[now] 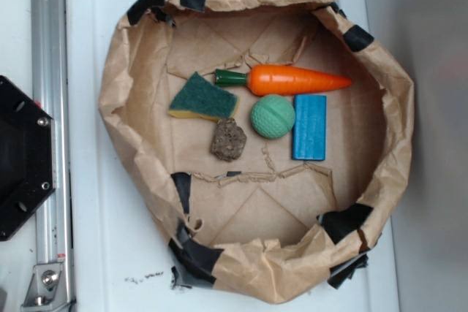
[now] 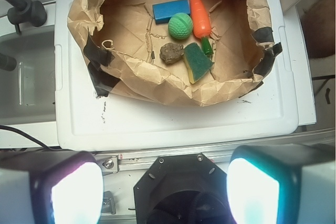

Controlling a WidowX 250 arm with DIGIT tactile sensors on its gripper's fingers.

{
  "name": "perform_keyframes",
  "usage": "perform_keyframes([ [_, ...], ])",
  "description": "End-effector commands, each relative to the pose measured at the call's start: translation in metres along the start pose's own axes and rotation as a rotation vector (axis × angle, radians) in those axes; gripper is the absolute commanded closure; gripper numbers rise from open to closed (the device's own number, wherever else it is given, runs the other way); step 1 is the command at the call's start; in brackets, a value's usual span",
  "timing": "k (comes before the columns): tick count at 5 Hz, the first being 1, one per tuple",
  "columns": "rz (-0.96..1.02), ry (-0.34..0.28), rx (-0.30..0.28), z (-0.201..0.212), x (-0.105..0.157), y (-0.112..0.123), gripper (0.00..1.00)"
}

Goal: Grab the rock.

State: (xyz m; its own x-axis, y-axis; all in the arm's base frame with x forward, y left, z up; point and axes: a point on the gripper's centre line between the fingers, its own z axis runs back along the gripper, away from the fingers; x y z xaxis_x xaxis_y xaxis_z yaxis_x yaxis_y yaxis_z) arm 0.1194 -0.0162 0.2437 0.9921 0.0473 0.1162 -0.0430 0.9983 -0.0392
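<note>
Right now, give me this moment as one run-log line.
phase: pre-approach | gripper: open, empty, outside paper bowl | rock: untouched, between sponge and green ball

From the wrist camera I see my gripper (image 2: pixel 163 190) at the bottom edge, its two pads (image 2: pixel 76 192) set wide apart and glowing, well short of the paper basket (image 2: pixel 157 85). Inside it lies the rock (image 2: pixel 171 53), just beside the sponge (image 2: pixel 197 62), with the green ball (image 2: pixel 180 25), carrot (image 2: pixel 200 13) and blue block (image 2: pixel 170 10) beyond. The basket sits on a white lid (image 2: pixel 168 121).
</note>
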Motion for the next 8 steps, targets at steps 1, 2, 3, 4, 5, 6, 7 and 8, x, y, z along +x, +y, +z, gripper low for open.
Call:
perform_keyframes([
  [1,0.0,0.0,0.0,0.0,0.0,0.0,0.0],
  [2,0.096,0.077,-0.073,-0.026,0.048,0.015,0.0],
  [3,0.253,-0.002,-0.008,-0.048,0.094,0.031,0.0],
  [4,0.489,-0.215,0.004,-0.077,0.125,0.047,0.0],
  [5,0.732,-0.197,0.074,-0.129,0.131,0.049,0.0],
  [6,0.732,-0.197,0.074,-0.129,0.131,0.049,0.0],
  [7,0.732,-0.197,0.074,-0.129,0.131,0.049,0.0],
  [8,0.732,-0.197,0.074,-0.129,0.131,0.049,0.0],
])
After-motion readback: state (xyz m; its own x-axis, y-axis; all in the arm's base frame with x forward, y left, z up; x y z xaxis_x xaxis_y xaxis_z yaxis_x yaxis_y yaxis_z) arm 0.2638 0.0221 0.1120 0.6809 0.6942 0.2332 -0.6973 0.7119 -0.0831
